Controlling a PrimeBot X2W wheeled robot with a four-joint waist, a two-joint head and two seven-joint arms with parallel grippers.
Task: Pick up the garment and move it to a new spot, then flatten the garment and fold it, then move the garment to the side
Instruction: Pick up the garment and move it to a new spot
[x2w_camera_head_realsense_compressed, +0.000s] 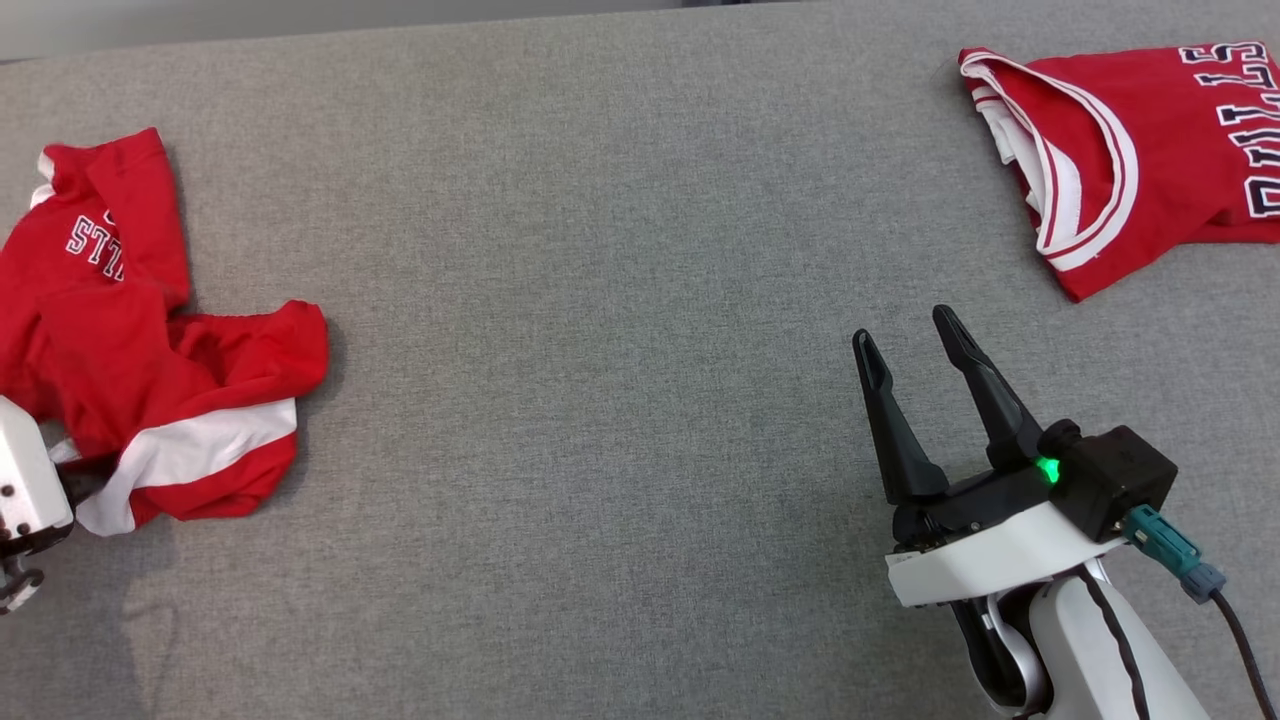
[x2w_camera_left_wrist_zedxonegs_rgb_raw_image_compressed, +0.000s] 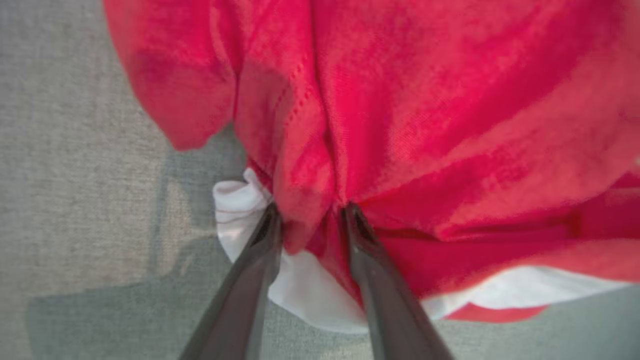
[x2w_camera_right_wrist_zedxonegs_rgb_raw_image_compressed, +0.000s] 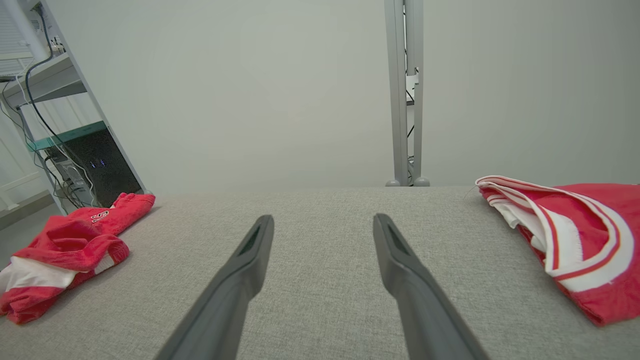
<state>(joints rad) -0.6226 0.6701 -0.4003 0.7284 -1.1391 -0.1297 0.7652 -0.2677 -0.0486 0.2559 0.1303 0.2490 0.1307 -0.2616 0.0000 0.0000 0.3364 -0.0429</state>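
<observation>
I judge garment soft, limp; take bunched hem; left gripper straddles fold, clamp unclear; right gripper spread, empty.

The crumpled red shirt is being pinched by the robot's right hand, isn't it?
No, the left hand pinches a fold of the crumpled red shirt, as the left wrist view shows. The right hand is open over the grey table, away from it.
</observation>
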